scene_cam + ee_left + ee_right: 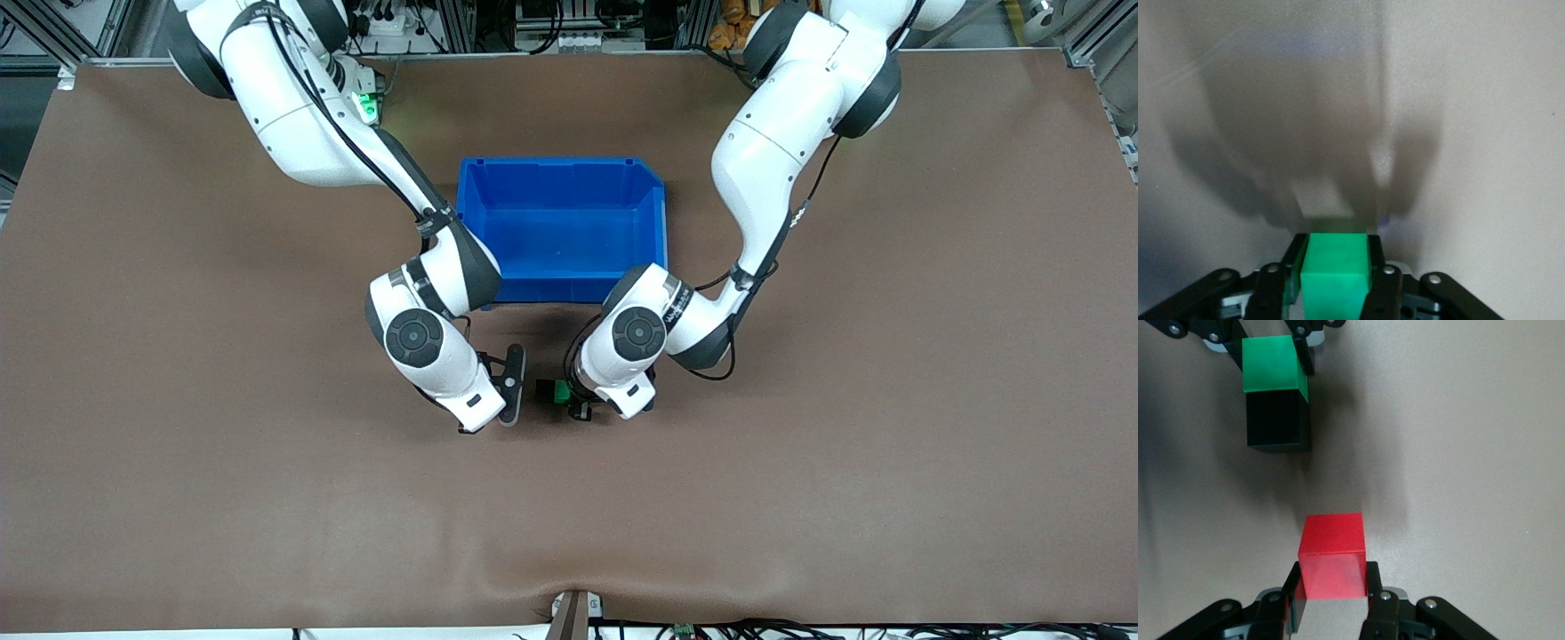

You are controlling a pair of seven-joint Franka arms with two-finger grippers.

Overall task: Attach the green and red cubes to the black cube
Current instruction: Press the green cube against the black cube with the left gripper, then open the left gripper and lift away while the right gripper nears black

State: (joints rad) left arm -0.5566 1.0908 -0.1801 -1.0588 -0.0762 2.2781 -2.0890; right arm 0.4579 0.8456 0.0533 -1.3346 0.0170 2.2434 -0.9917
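My left gripper (1336, 250) is shut on the green cube (1336, 273). In the right wrist view the green cube (1271, 363) sits flush against the black cube (1277, 420), which sticks out toward my right gripper. My right gripper (1331, 577) is shut on the red cube (1333, 553), which faces the black cube across a gap. In the front view both grippers hang low over the bare table, with the green cube (559, 392) and black cube (543, 388) between them. My right gripper (510, 388) hides the red cube there.
An empty blue bin (560, 164) stands on the brown table, farther from the front camera than both grippers. Both forearms reach past its corners.
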